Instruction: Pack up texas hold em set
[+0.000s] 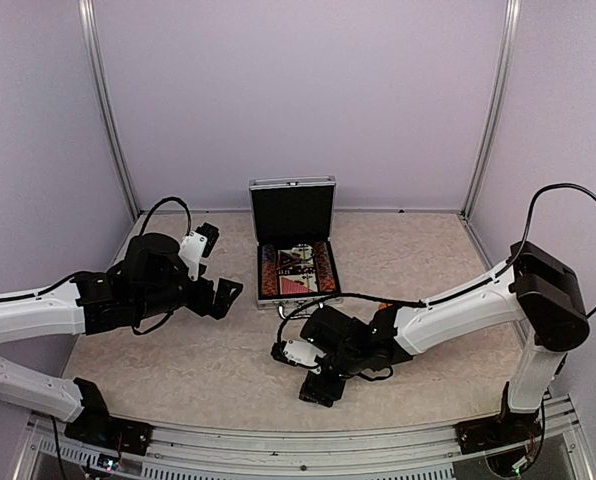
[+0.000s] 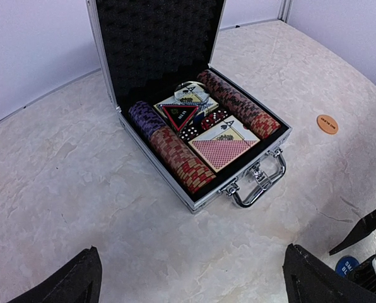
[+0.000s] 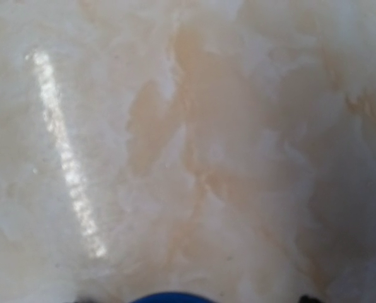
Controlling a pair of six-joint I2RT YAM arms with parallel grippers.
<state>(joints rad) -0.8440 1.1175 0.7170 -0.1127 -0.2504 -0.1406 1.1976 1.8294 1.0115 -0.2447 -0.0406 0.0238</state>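
Observation:
The texas hold em set's silver case (image 1: 294, 185) (image 2: 194, 201) lies open at the back middle of the table, lid upright. Its black-lined tray holds chip rows (image 2: 182, 158), a red-backed card deck (image 2: 224, 150), a red triangle (image 2: 180, 115) and dice. An orange round button (image 2: 327, 124) lies loose on the table right of the case. My left gripper (image 1: 228, 295) (image 2: 197, 284) hovers wide open left of the case, empty. My right gripper (image 1: 318, 388) (image 3: 194, 300) points down close to the table in front of the case, its jaws apart either side of a blue round button (image 3: 170, 297) (image 2: 346, 265).
The marbled table top (image 1: 178, 360) is enclosed by lilac walls with metal corner posts (image 1: 108, 110). The case's metal handle (image 2: 260, 186) sticks out toward the near side. The right arm's cable (image 1: 338, 297) runs across just in front of the case.

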